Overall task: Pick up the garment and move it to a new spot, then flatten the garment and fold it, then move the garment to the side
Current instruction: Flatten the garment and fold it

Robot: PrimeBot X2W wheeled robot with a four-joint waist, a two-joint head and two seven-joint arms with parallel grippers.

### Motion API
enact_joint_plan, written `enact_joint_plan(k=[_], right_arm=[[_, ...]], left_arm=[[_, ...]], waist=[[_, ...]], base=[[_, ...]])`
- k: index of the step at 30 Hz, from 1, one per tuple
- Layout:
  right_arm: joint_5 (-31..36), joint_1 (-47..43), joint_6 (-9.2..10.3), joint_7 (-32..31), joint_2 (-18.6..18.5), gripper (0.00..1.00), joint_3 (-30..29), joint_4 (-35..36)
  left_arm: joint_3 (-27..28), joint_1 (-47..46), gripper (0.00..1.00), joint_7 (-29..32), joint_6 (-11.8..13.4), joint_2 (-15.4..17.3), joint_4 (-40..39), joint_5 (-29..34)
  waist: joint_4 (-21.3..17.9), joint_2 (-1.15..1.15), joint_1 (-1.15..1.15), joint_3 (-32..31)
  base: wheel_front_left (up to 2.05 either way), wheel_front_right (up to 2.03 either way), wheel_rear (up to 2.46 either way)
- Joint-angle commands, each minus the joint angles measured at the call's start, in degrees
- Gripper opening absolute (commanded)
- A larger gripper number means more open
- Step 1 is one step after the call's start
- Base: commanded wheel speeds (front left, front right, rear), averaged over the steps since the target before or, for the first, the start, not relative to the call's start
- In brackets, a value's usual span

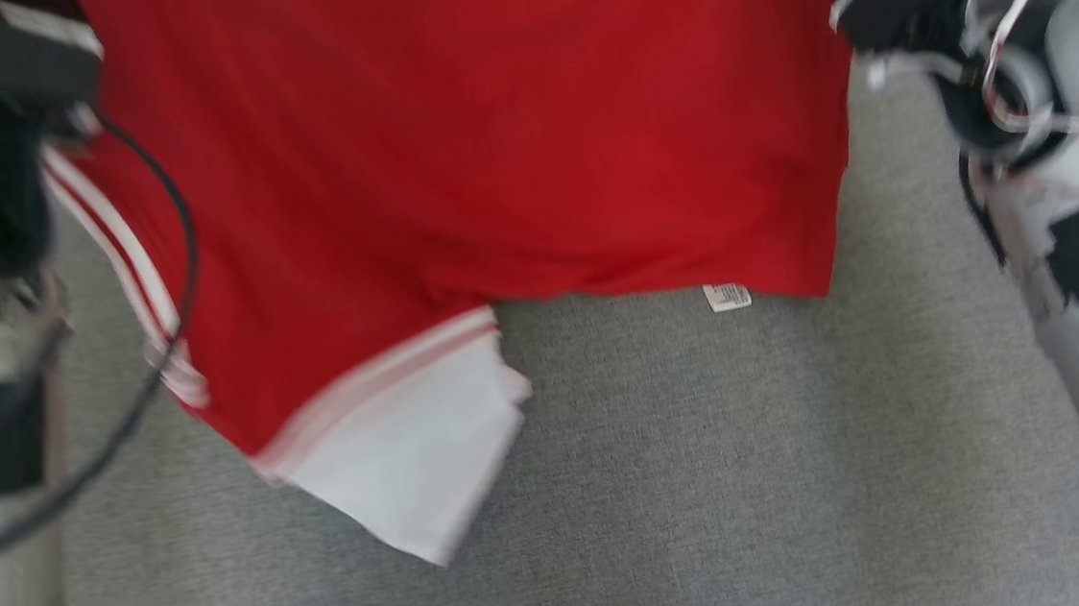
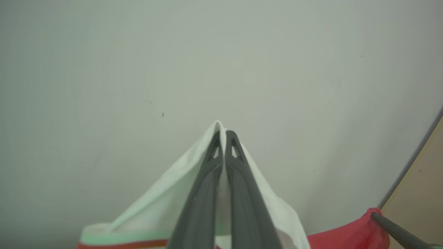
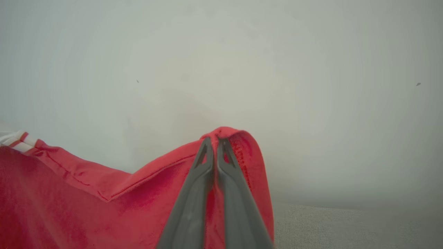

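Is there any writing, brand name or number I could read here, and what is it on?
None is legible.
The small white tag at the lower edge of the red garment carries dark print, too small and blurred to read.
No other words, logos or numbers.

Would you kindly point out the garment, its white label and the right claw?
garment (image 1: 488, 134): head view, red body panel.
white label (image 1: 728, 297): head view, its middle.
right claw (image 3: 215, 139): right wrist view, between fingertips.
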State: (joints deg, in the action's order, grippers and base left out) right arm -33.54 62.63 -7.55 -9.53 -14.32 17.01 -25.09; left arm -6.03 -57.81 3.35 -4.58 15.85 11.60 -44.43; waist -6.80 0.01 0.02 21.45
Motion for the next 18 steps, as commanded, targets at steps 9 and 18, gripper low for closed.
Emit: enact_joint_plan(k=[9,18], right_arm=[[2.7,13.1,0.17,8.9,2.4,0.00,-4.6,-4.6],[10.3,22.8,0.17,21.9,4.3,0.00,-9.5,-6.6]], left_arm=[[-2.8,-19.1,0.00,-6.0,-0.4,2.7,2.3,9.3],[-2.8,-32.1,0.00,-15.9,-0.8,2.5,3.2,14.6]], waist=[[-3.2,-0.01,-0.02,12.8],[-4.7,-0.01,-0.02,13.8]], base=[[0.00,0.00,0.00],[0.00,0.00,0.00]])
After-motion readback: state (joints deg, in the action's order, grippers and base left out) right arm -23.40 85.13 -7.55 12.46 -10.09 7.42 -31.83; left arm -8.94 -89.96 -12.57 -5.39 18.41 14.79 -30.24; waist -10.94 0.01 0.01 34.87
